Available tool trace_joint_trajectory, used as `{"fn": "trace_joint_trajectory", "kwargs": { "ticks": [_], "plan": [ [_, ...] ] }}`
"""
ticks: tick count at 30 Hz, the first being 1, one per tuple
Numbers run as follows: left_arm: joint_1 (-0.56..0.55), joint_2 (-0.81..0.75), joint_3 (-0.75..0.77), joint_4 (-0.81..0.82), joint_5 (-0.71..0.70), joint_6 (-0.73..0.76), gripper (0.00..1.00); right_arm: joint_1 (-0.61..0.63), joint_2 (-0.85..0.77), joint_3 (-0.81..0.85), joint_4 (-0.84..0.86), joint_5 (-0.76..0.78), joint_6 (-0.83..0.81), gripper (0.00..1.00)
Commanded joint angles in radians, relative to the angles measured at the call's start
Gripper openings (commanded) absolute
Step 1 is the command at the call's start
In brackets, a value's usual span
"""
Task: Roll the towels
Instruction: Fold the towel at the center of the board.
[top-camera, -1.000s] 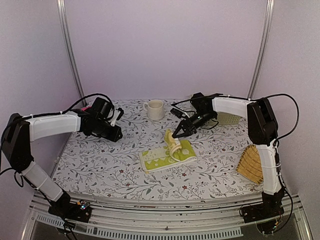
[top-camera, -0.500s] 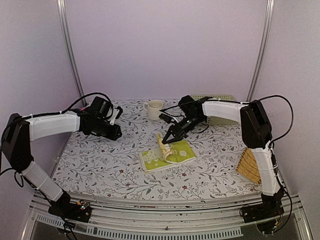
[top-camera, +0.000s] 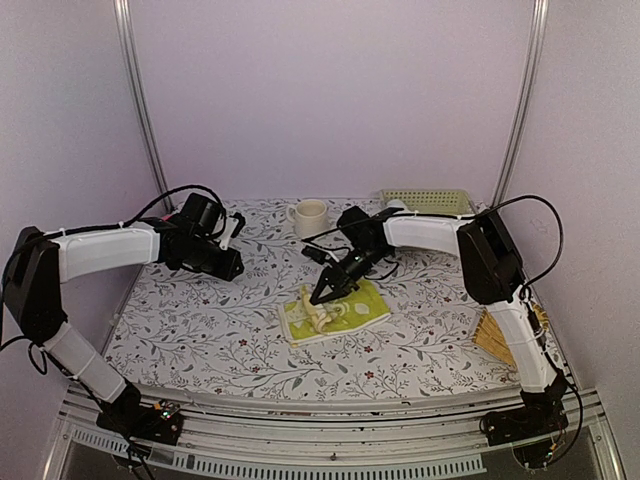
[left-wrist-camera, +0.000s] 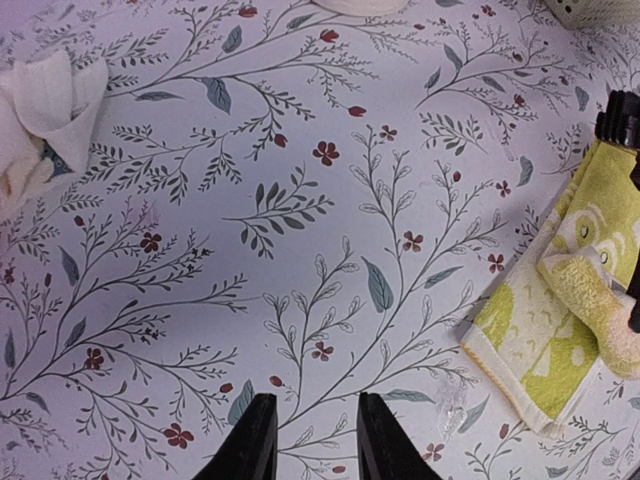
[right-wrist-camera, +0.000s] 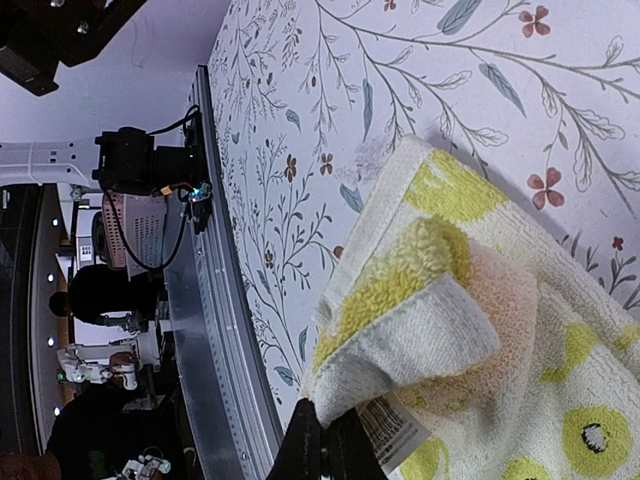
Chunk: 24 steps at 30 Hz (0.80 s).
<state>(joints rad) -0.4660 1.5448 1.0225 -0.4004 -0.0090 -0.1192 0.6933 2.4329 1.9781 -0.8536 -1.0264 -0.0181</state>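
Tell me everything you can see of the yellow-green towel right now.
The yellow-green towel is soft terry with cream patches and round motifs. It lies folded flat on the floral table, near its middle. One edge is raised and curled over the rest, pinched in the shut right gripper. A white care label shows beside the pinch. Nothing else touches it; the left gripper hangs apart, open.

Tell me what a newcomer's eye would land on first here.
The yellow-green patterned towel at the middle of the floral tablecloth, with the right gripper shut on its folded-over edge. Next, the left gripper, open and empty over bare table to the towel's left.
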Motion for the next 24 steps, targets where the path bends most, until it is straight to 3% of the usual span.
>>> {"fn": "trace_joint_trajectory", "kwargs": {
  "ticks": [1,19,24],
  "plan": [
    [0.013,-0.023,0.004,0.018,0.006,0.012,0.30,0.011,0.035,0.063,0.031,-0.012,0.048,0.03],
    [0.018,-0.010,0.011,0.015,0.004,0.010,0.30,0.061,0.098,0.120,0.084,-0.050,0.100,0.04],
    [0.018,-0.011,0.012,0.016,0.001,0.012,0.30,0.063,0.112,0.117,0.079,-0.057,0.097,0.12]
  ]
}}
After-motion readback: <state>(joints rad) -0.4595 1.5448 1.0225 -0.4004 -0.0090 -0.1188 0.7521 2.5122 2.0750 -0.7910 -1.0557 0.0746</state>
